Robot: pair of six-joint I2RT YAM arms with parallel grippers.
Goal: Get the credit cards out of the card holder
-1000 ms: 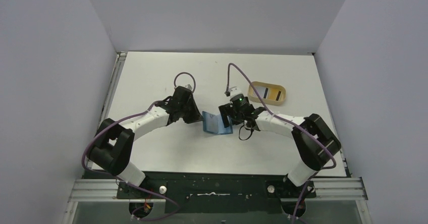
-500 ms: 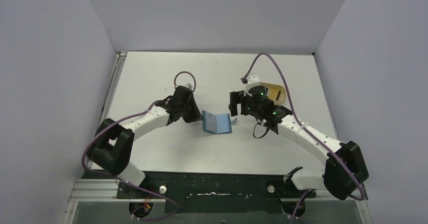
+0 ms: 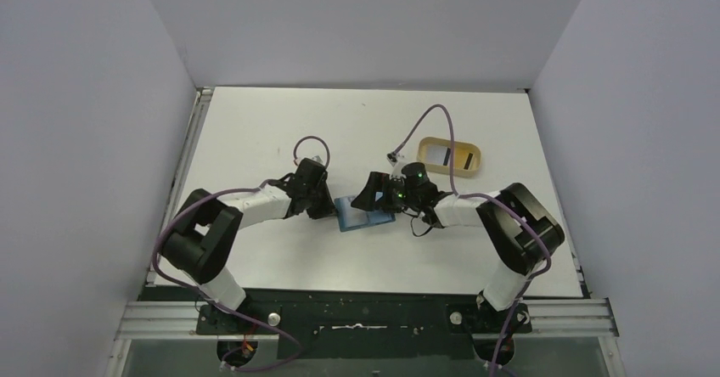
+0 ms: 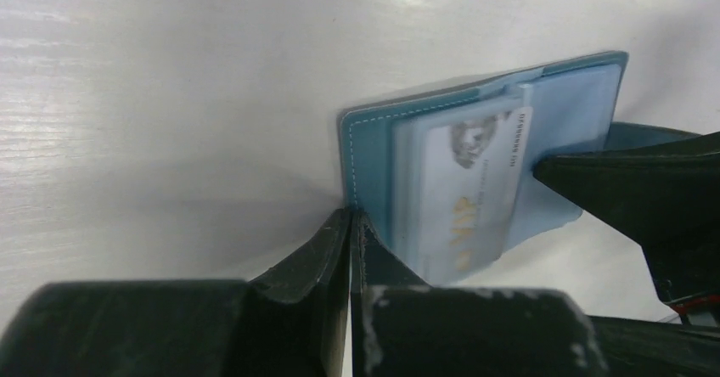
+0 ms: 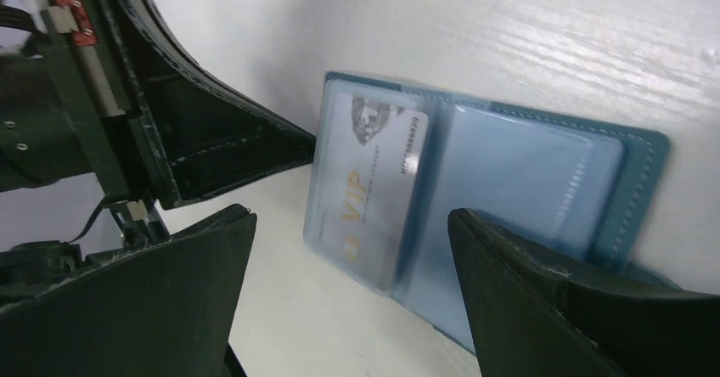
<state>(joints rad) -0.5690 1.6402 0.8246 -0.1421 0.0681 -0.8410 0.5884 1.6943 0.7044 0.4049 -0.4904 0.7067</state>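
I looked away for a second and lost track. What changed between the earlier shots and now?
The right gripper swung out over the tan tray, then came back, open, to the card holder. The left gripper drew the holder slightly nearer the bases. Unchanged: the left gripper stays shut on the holder's edge, and the VIP card is still in its sleeve.

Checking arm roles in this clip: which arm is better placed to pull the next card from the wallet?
Right. The right gripper is open and straddles the card in the open wallet. The left gripper is shut on the wallet's corner, steadying it.
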